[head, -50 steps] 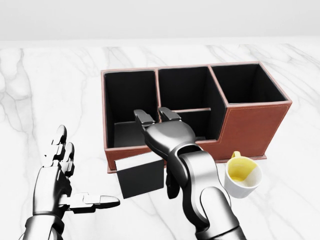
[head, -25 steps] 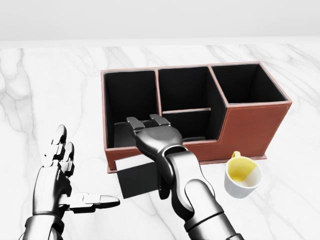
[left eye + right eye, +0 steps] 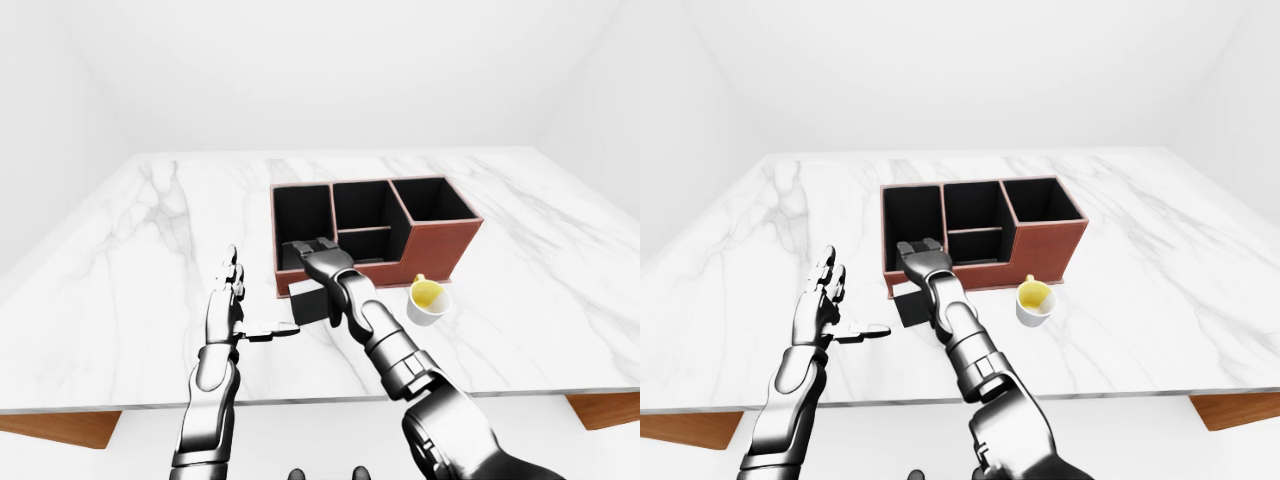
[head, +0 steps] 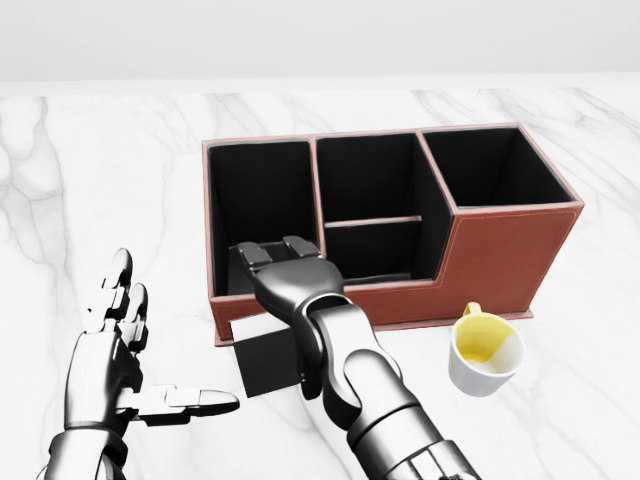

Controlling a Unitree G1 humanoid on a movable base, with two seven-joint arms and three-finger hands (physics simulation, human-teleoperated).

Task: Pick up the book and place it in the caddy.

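Head view shows the right hand open beside and partly in front of the black book, which stands on the table against the lower-left wall of the red-brown caddy. Well to its left, the left hand is spread open. A yellow-lined mug stands to its right.

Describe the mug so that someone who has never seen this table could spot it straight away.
Find the reddish-brown caddy with black compartments in the middle of the white marble table. In the head view, the mug stands on the marble just below the caddy's lower right corner, to the right of the right hand. It is the only small white thing there, with a yellow inside.
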